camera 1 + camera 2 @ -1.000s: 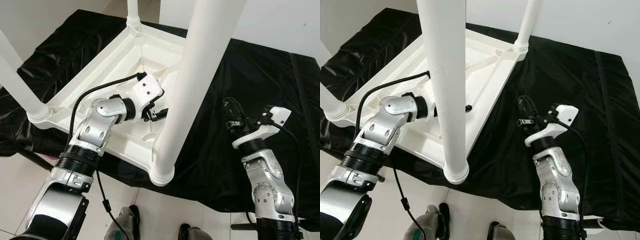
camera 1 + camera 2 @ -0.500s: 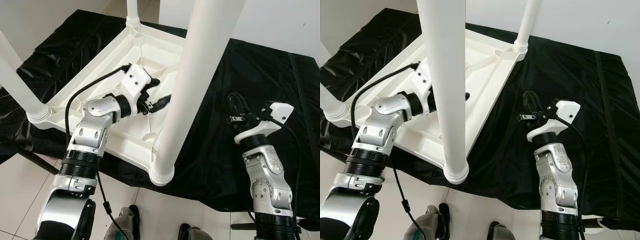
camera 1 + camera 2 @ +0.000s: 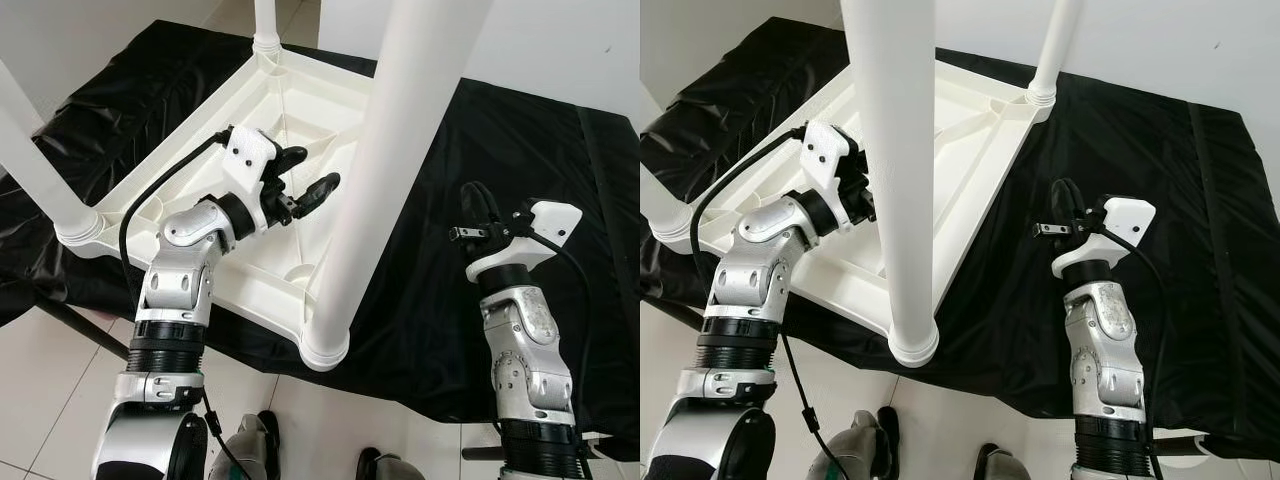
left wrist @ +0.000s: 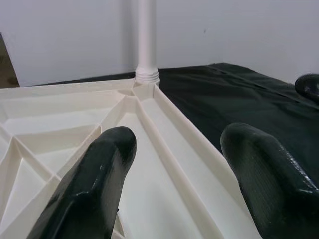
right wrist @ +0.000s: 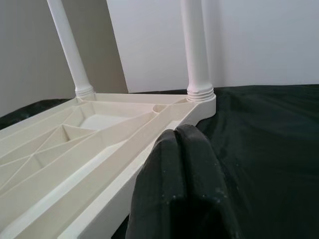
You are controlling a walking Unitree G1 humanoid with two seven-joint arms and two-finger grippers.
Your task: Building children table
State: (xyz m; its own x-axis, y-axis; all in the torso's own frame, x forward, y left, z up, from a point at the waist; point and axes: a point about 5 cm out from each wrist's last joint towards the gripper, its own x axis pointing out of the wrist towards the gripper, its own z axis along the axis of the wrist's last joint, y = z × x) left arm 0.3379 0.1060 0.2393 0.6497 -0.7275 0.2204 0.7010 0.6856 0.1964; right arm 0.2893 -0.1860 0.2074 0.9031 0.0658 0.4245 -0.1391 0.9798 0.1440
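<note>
White plastic table [image 3: 300, 110] lies upturned on the black cloth [image 3: 520, 140], legs fitted; left gripper [image 3: 300, 185], fingers apart, hovers inside beside the near leg [image 3: 375, 160], risking a knock, while right gripper [image 3: 478, 212], fingers together, waits alongside.

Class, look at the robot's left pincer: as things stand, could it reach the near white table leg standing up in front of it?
Probably yes. The left pincer is open above the upturned white plastic table top, beside the near white tubular leg, with nothing between them.
</note>
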